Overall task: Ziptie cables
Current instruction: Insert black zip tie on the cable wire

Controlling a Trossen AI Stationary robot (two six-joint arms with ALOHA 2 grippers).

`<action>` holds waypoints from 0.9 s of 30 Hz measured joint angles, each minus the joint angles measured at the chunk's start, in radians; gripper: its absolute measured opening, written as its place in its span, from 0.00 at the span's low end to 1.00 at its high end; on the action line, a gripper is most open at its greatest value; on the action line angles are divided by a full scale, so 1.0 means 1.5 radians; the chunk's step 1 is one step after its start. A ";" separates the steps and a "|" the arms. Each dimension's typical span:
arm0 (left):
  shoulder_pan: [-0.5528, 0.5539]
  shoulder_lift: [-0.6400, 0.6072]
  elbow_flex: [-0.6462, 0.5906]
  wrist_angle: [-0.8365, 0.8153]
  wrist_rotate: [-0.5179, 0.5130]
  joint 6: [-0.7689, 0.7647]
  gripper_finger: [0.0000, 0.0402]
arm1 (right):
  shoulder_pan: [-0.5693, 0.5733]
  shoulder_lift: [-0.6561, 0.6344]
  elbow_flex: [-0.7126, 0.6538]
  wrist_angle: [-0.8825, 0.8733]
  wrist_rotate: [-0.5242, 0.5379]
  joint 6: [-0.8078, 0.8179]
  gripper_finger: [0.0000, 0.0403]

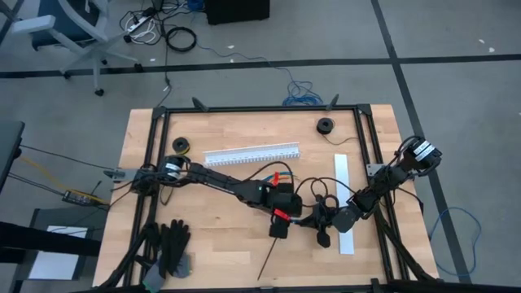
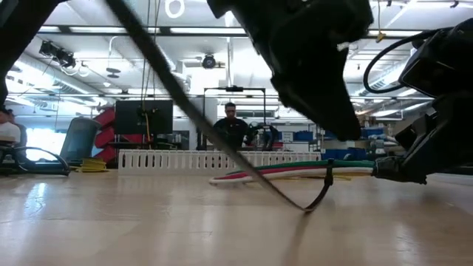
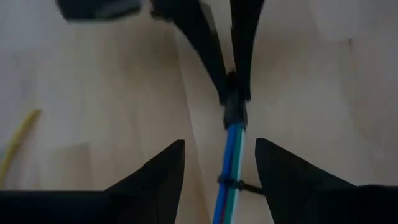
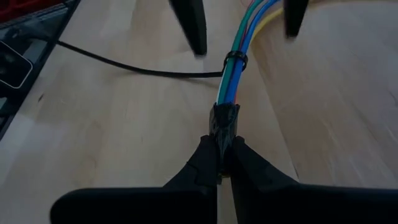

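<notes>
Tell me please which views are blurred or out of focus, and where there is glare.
Left wrist view: soft all over, its own fingers and the cables blurred. Right wrist view: cables and zip tie fairly sharp, the far dark fingers blurred. Low view: the close dark arm is out of focus; ceiling lights glare brightly. High view: even light, no strong glare.

- Two dark arms, each made of long thin parts.
- Red bits on the left arm (image 1: 244, 185).
- Black pointy fingers (image 4: 205, 163).
- Black cords along both arms.

Cables (image 4: 236, 74) on table (image 1: 212, 244), between both grippers, slotted channel (image 1: 251, 155) behind
</notes>
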 joint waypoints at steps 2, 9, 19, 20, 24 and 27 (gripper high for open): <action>0.000 0.002 -0.001 -0.018 0.001 0.000 0.43 | 0.000 0.000 0.000 0.001 0.000 0.000 0.03; 0.000 0.035 0.000 -0.007 0.036 -0.001 0.40 | -0.003 0.000 0.000 0.011 -0.001 -0.002 0.03; 0.001 0.051 0.000 -0.055 0.033 -0.005 0.19 | -0.002 0.000 0.001 0.010 -0.008 -0.001 0.03; 0.001 0.051 0.000 -0.059 0.032 -0.005 0.17 | 0.002 0.000 0.001 0.008 -0.006 -0.001 0.03; 0.001 0.050 0.001 -0.071 0.032 -0.003 0.10 | 0.019 0.000 0.001 0.004 0.006 0.010 0.03; 0.001 0.050 0.001 -0.073 0.032 -0.003 0.08 | 0.031 0.000 0.001 -0.003 0.020 0.022 0.03</action>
